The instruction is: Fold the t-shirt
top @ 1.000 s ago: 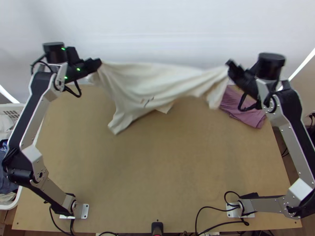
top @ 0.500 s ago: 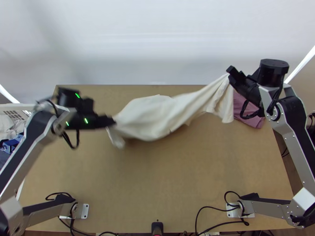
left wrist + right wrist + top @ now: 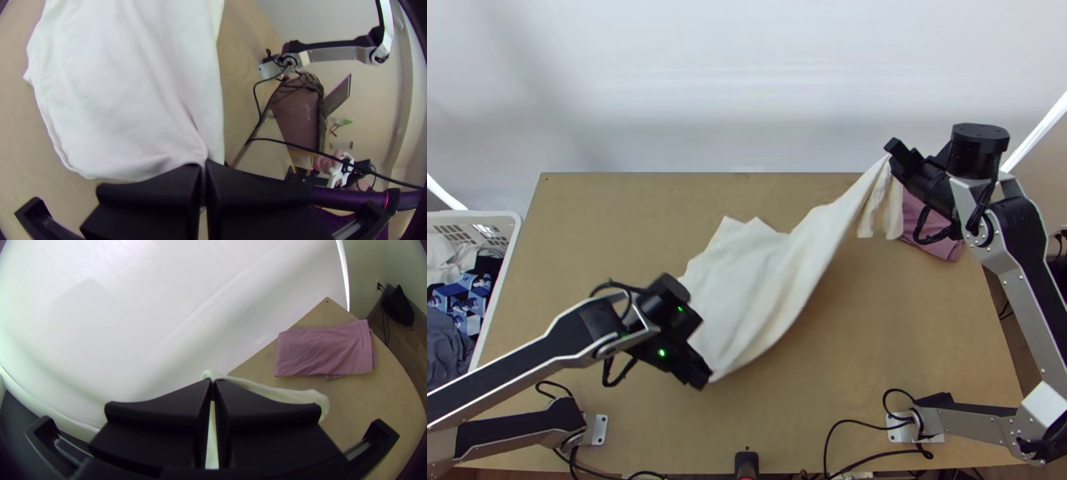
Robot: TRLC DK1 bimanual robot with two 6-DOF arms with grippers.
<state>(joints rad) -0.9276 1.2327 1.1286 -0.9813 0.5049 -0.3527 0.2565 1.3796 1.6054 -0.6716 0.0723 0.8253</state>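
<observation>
I think the white shirt (image 3: pixel 763 280) is being spread out before folding: part of it lies on the tabletop (image 3: pixel 627 208), the left tool (image 3: pixel 203 164) pinches its near edge, and the right tool (image 3: pixel 893 149) pinches its other end up high. Next, the right tool should bring that end down, so the shirt can lie flat and smooth. By the left side is a white basket (image 3: pixel 475 214) with blue, grey and white clothes (image 3: pixel 461 300) inside.

Left gripper (image 3: pixel 701 379) low, jaws pressed together; right gripper (image 3: pixel 892 150) higher, farther out, jaws likewise together.
</observation>
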